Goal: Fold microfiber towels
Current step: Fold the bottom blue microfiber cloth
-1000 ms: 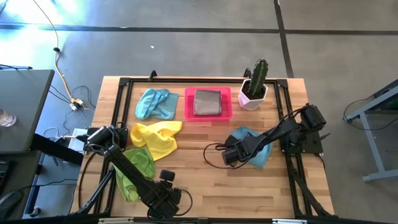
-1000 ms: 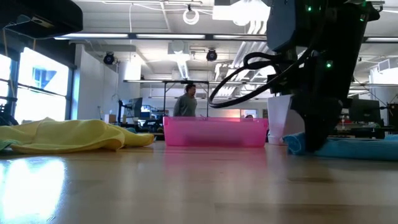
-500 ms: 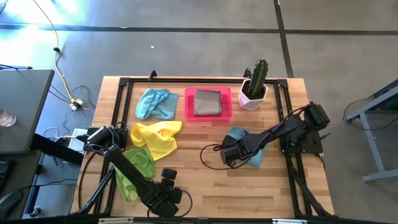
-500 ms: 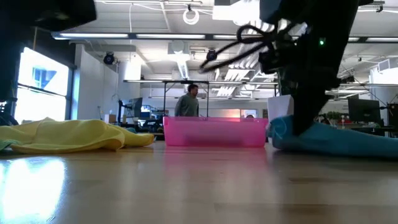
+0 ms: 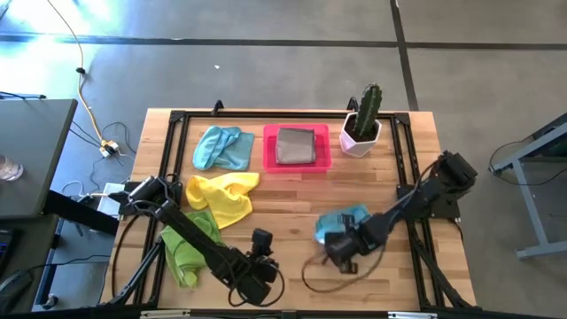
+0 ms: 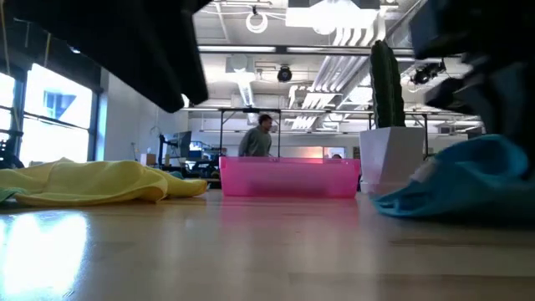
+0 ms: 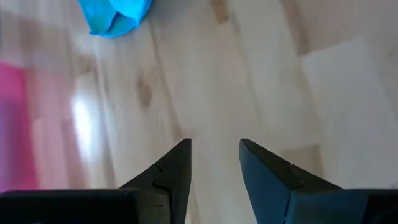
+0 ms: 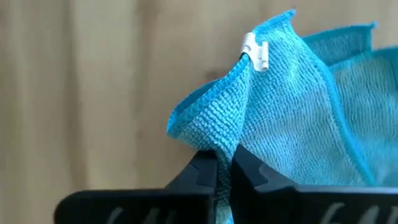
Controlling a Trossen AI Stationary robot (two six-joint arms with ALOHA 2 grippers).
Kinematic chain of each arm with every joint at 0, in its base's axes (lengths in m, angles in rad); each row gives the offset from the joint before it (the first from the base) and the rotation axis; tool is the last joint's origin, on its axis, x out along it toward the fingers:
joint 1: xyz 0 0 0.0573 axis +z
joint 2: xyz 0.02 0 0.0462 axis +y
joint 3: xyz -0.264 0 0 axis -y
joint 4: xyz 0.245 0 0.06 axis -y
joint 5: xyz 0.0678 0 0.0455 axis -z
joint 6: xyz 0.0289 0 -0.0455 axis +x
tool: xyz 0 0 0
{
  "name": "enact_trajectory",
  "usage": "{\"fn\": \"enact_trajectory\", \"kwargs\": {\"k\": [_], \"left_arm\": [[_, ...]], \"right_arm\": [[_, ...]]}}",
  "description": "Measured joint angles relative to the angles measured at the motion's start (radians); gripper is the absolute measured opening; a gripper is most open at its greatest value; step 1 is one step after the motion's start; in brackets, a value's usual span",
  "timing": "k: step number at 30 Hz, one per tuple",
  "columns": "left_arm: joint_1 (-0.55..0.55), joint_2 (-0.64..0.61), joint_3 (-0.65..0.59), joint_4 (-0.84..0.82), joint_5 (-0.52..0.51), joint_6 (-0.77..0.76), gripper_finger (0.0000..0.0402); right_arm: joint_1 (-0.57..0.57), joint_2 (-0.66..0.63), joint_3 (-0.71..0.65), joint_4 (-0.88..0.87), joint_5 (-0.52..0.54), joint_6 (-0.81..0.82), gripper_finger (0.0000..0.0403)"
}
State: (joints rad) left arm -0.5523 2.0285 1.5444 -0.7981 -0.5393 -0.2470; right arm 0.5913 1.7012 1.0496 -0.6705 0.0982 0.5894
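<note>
Towels lie in five spots on the wooden table [image 5: 292, 190] in the view from above. One light blue towel [image 5: 221, 147] sits bunched in the upper left part of the table. One yellow towel [image 5: 221, 195] lies crumpled just below it. One green towel [image 5: 190, 244] lies at the lower left, partly under the left arm; I cannot tell if it is one cloth or two. One grey towel [image 5: 296, 145] lies folded inside the one pink tray [image 5: 268, 151] at the top middle. The second blue towel [image 5: 341, 221] is at the lower right of the middle, bunched up and lifted at one edge. The right gripper [image 8: 224, 165] has its two jaws closed tight on the edge of this blue towel, and a small white tag [image 8: 256, 51] shows on the cloth. The left gripper [image 7: 214, 158] is low at the bottom middle of the view from above, over bare wood, with its jaws a little apart and nothing between them. One cactus [image 5: 368, 105] stands in one white pot [image 5: 359, 137] at the upper right. In the low view, one person [image 6: 257, 138] stands far back in the room.
</note>
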Motion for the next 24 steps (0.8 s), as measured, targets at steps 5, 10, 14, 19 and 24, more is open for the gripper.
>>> {"fn": "enact_trajectory", "kwargs": {"k": [5,10,14,19,24], "left_arm": [[0.025,0.000,0.000,0.093,0.058,0.073,0.0126],[0.055,0.000,0.000,0.215,0.101,0.125,0.0126],[0.086,0.000,0.000,0.339,0.141,0.163,0.0126],[0.124,0.005,0.000,0.477,0.151,0.184,0.0126],[0.168,0.054,0.000,0.609,0.186,0.192,0.0126]], "right_arm": [[0.053,0.000,0.000,-0.002,-0.029,0.157,0.0060],[0.058,0.000,0.045,-0.052,-0.180,0.247,0.0146],[0.054,-0.013,0.117,-0.215,-0.181,0.262,0.0175],[0.072,-0.098,0.145,-0.428,-0.018,0.284,0.0178],[0.085,-0.182,0.146,-0.592,0.188,0.447,0.0178]]}}
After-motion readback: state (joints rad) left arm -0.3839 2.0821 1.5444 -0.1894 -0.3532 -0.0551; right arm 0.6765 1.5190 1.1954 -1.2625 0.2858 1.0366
